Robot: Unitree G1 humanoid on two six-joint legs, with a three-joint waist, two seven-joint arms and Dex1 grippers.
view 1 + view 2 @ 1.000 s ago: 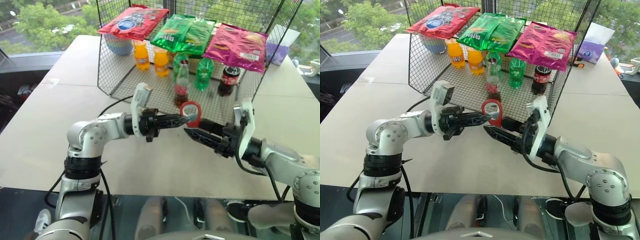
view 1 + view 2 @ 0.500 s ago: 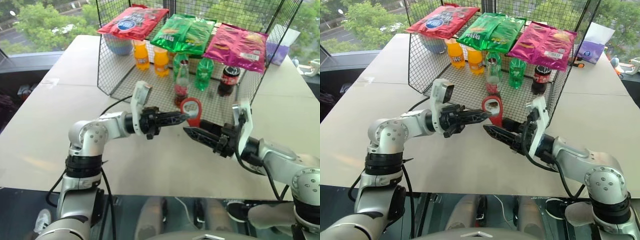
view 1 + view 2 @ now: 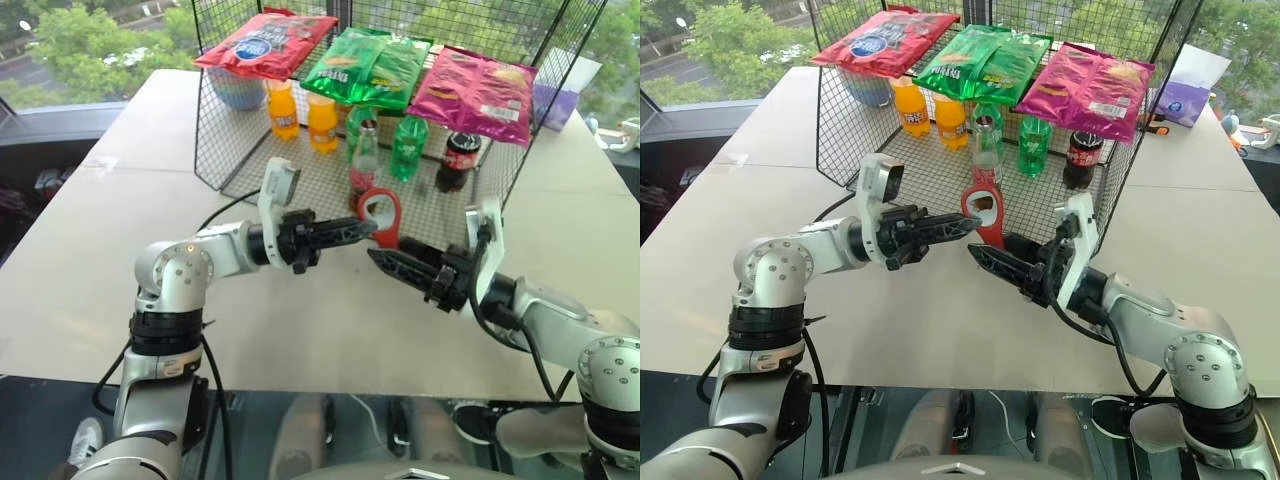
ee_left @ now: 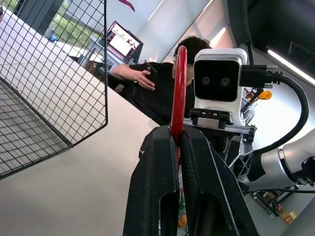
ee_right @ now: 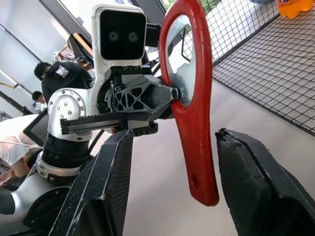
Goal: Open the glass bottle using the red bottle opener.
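My left gripper (image 3: 366, 229) is shut on the ring-shaped head of the red bottle opener (image 3: 383, 215) and holds it upright in the air, just in front of the wire basket. My right gripper (image 3: 380, 259) points at it from the right. It is open, its fingers (image 5: 106, 187) on either side of the opener's handle (image 5: 197, 128) without touching it. The glass bottle (image 3: 363, 165), with a red label and dark cola, stands upright in the basket behind the opener.
The wire basket (image 3: 230, 150) on the pale table (image 3: 90, 250) holds two orange drink bottles (image 3: 303, 115), green bottles (image 3: 407, 145) and a squat dark cola bottle (image 3: 459, 160). Snack bags (image 3: 370, 65) lie on top. A seated person (image 4: 157, 93) shows behind.
The opener has tilted slightly in my left gripper. My right gripper's fingers have stayed as far apart around its handle. Both arms have stayed in place.
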